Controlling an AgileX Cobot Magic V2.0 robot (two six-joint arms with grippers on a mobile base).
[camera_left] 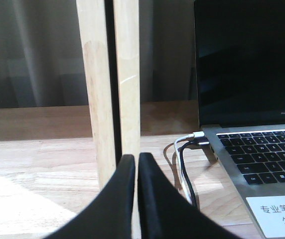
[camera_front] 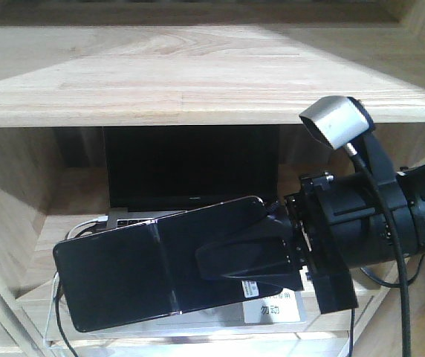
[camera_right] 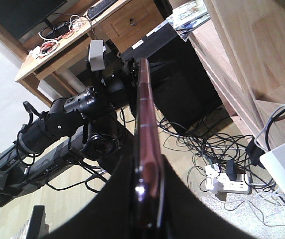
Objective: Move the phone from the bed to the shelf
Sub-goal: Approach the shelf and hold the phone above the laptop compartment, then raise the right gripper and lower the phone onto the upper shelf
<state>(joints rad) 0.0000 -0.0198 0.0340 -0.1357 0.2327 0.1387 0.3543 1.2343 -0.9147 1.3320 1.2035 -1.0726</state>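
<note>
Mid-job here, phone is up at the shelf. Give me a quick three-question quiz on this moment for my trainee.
1. True or false: the right claw is clamped on the phone.
2. Where is the phone now? A) lying flat on the laptop keyboard B) held in the air in front of the laptop C) on the top plank of the shelf
3. Fill in: the left claw is ____ and holds nothing.

Key: 1 true. 2 B: the phone is held before the bay with the laptop. 3 shut, its fingers closed together in front of a shelf upright.

Glossy black phone [camera_front: 146, 275], pale wood shelf [camera_front: 198, 74], silver laptop [camera_left: 262, 164]
</note>
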